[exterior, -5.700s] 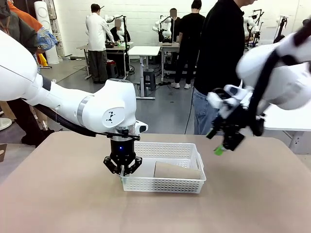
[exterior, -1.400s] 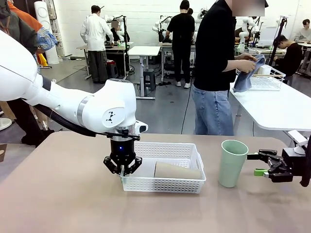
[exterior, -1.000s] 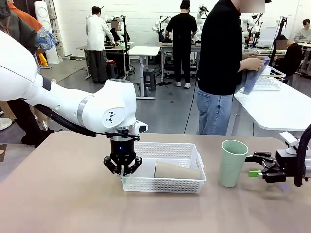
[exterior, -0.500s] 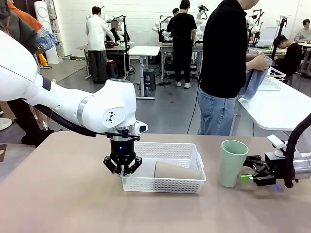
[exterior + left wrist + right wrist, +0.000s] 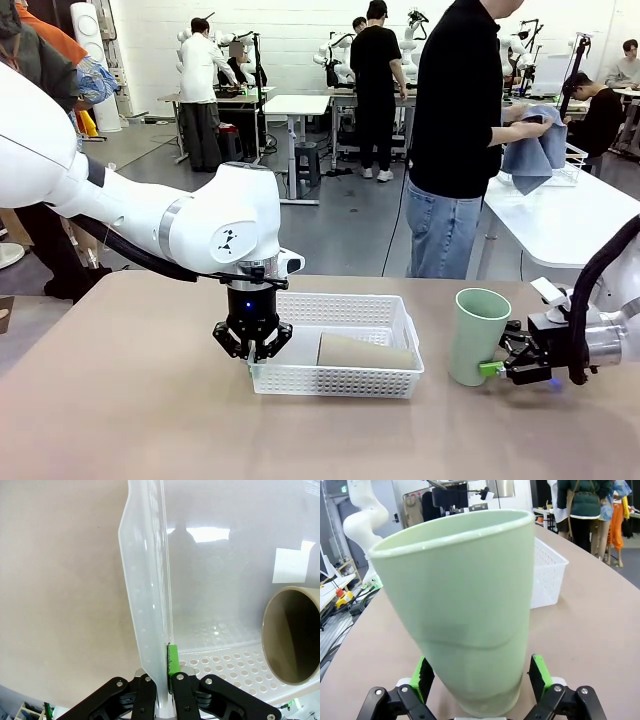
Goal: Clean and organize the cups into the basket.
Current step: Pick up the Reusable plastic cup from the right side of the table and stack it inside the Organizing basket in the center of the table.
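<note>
A brown cup [image 5: 362, 352] lies in the basket [image 5: 335, 378], whose wall the left fingers [image 5: 173, 661] pinch, while the right fingers [image 5: 538, 675] gape around the green cup [image 5: 478, 335].

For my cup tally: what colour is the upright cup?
The upright cup is pale mint green, clearest in the right wrist view.

left pincer [image 5: 252, 352] pointing down, clamped; right pincer [image 5: 500, 358] level, jaws wide

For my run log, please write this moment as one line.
left claw: shut on basket wall | right claw: open around mint cup, upright on table | brown cup: lying in basket
</note>
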You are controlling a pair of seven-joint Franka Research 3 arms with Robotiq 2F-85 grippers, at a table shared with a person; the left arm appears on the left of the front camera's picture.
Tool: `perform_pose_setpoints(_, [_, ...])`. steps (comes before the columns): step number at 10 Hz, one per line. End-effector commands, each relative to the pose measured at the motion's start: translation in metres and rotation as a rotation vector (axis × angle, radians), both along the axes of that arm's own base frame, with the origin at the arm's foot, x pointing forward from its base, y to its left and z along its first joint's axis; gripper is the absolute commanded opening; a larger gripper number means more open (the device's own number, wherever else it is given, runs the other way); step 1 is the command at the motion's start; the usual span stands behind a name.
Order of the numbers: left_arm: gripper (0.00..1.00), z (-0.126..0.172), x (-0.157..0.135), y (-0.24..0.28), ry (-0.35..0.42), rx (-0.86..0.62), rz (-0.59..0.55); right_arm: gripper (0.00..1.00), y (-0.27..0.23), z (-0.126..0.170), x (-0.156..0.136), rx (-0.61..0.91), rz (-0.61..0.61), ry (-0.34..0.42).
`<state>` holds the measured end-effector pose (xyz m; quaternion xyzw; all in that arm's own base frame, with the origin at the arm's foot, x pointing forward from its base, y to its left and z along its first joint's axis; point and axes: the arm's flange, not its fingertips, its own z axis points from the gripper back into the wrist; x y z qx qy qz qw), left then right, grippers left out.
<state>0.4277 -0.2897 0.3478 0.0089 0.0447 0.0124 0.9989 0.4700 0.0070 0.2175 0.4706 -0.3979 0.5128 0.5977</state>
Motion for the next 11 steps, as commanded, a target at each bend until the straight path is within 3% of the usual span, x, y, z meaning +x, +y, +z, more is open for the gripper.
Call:
perform_pose_setpoints(1, [0.00, -0.001, -0.002, 0.001, -0.001, 0.004, -0.001, 1.00, 0.014, 0.003, 0.003, -0.014, 0.014, -0.015])
perform_pose_setpoints(4, [0.00, -0.001, -0.002, 0.001, -0.001, 0.004, -0.001, 1.00, 0.023, 0.004, 0.001, 0.003, 0.078, -0.078])
perform_pose_setpoints(5, [0.00, -0.001, -0.002, 0.001, -0.001, 0.004, -0.001, 0.41, 0.022, 0.004, 0.000, 0.005, 0.099, -0.091])
perform_pose_setpoints(6, [0.00, -0.001, -0.002, 0.001, -0.001, 0.004, -0.001, 0.41, 0.022, 0.004, -0.001, 0.006, 0.105, -0.090])
perform_pose_setpoints(7, [0.00, -0.001, -0.002, 0.001, -0.001, 0.004, -0.001, 0.00, 0.021, 0.004, 0.000, 0.009, 0.104, -0.091])
perform_pose_setpoints(8, [0.00, -0.001, -0.002, 0.001, -0.001, 0.004, -0.001, 0.35, 0.020, 0.004, -0.001, 0.012, 0.104, -0.090])
perform_pose_setpoints(9, [0.00, -0.001, -0.002, 0.001, -0.001, 0.004, -0.001, 0.00, 0.019, 0.004, -0.001, 0.015, 0.105, -0.091])
perform_pose_setpoints(10, [0.00, -0.001, -0.002, 0.001, -0.001, 0.004, -0.001, 0.21, 0.019, 0.004, -0.001, 0.018, 0.103, -0.091])
perform_pose_setpoints(11, [0.00, -0.001, -0.002, 0.001, -0.001, 0.004, -0.001, 0.00, 0.017, 0.011, -0.007, 0.031, 0.064, -0.081])
